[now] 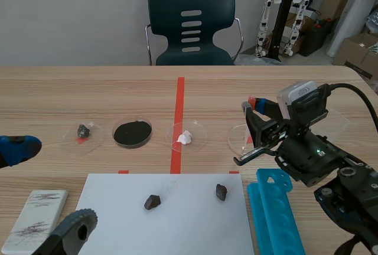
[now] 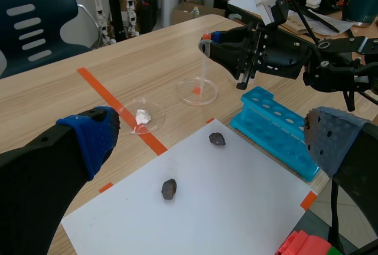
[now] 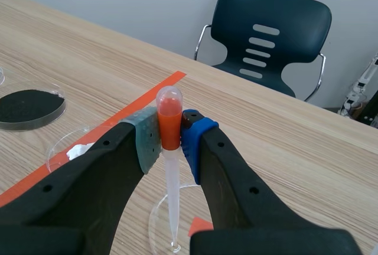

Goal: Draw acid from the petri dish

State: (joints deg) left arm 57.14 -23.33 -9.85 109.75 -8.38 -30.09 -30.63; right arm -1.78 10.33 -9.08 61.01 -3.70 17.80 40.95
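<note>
With right gripper (image 1: 254,105) grasps pipette (image 1: 253,99) over a clear petri dish (image 1: 236,143). From left wrist: left gripper (image 2: 212,130) released, grasping nothing. From right wrist: pinches orange, clear-topped bulb between pads (image 3: 147,140), clear stem pointing down, tip within the dish's rim.

Bright, even light — soft shadows
</note>
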